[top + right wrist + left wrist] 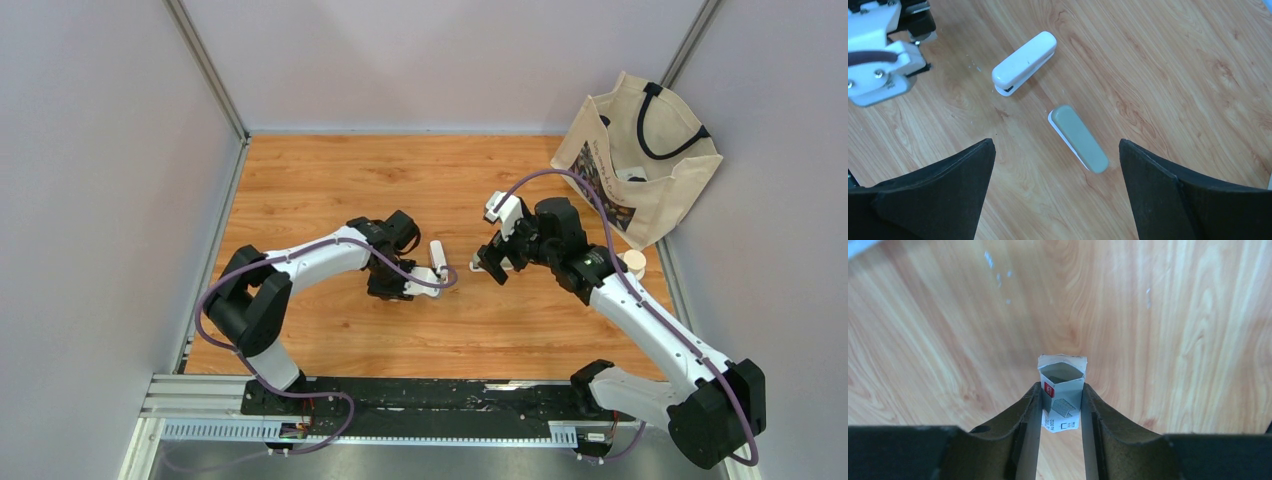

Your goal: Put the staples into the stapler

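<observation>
My left gripper [1061,390] is shut on a small white and grey staple box [1062,399] with a red label, held just above the wooden table [1173,340]. The box's far end is open and dark inside; I cannot make out the staples. A white stapler [1023,62] lies closed on the table, right of the left gripper [392,288] in the top view, where the stapler [437,255] points away. A second, grey-faced white oblong piece [1078,137] lies beneath my right gripper [1056,142], which hangs open above it, touching nothing. The right gripper [492,265] sits right of the stapler.
A cream tote bag [640,170] with black handles leans in the far right corner. A small beige roll [632,264] stands by the right wall. Grey walls close in the table on three sides. A metal rail [400,400] runs along the near edge.
</observation>
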Available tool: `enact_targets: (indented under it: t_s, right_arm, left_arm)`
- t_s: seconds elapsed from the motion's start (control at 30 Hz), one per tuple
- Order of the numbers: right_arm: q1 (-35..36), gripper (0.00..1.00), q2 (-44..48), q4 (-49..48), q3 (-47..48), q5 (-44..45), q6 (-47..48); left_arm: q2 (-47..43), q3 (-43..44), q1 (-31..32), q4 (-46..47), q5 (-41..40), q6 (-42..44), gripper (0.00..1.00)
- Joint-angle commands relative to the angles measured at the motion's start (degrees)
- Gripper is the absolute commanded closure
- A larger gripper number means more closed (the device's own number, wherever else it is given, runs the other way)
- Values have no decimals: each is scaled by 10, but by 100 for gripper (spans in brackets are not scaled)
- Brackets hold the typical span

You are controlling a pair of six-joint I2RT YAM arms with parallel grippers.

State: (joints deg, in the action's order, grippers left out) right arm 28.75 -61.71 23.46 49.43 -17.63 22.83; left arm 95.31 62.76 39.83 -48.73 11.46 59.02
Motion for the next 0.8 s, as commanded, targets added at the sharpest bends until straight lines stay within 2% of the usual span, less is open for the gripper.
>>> enact_targets:
  t_s: [0.0,0.23,0.43,0.6,0.77]
  right_arm:
    - [3,0,15,-10,0,9,11]
    - [3,0,17,-10,1,14,12]
    - [3,0,18,-10,0,15,13]
    - [3,0,15,-9,0,15,15]
    - [3,0,24,-1,6,1,17]
  left_arm:
    - [7,14,44,3,22,-58,59]
    - [30,23,86,14,8,-100,58]
    - [30,28,94,28,6,-124,43]
    - [-14,22,93,33,12,-125,37]
    - [-119,-4,66,30,7,-144,35]
